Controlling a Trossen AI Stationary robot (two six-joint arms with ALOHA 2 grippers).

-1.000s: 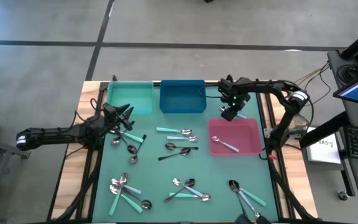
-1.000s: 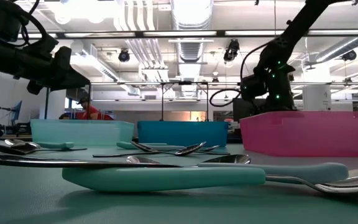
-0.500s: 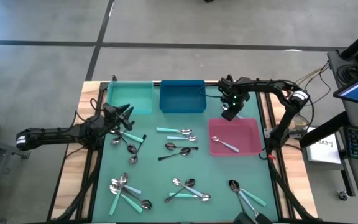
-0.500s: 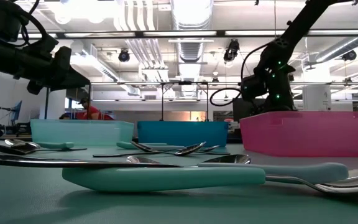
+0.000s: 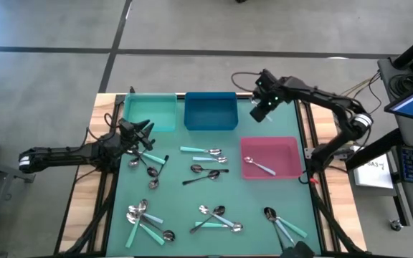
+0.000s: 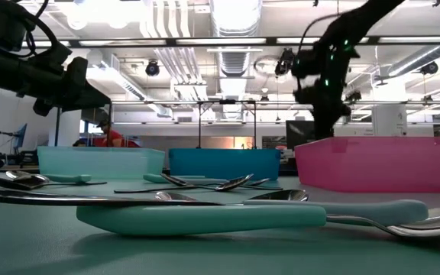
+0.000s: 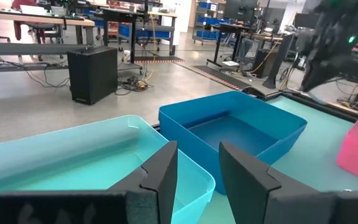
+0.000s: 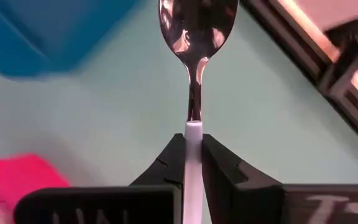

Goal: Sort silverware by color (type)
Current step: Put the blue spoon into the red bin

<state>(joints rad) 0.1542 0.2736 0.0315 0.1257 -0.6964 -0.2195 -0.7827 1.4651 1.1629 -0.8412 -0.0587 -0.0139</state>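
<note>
Carrying a shiny spoon with a pale plastic handle (image 8: 193, 93), the right gripper (image 8: 193, 163) — clamped on it — hovers beside the blue rectangular bin (image 5: 210, 112); next likely the pink bin — left gripper (image 7: 197, 169) waits open.

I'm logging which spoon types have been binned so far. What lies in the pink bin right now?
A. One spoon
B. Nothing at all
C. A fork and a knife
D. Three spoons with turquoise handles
A: the high view shows a single spoon lying in the pink bin, while the right gripper hangs beyond the bin, beside the blue bin, shut on a light-handled spoon.
</note>
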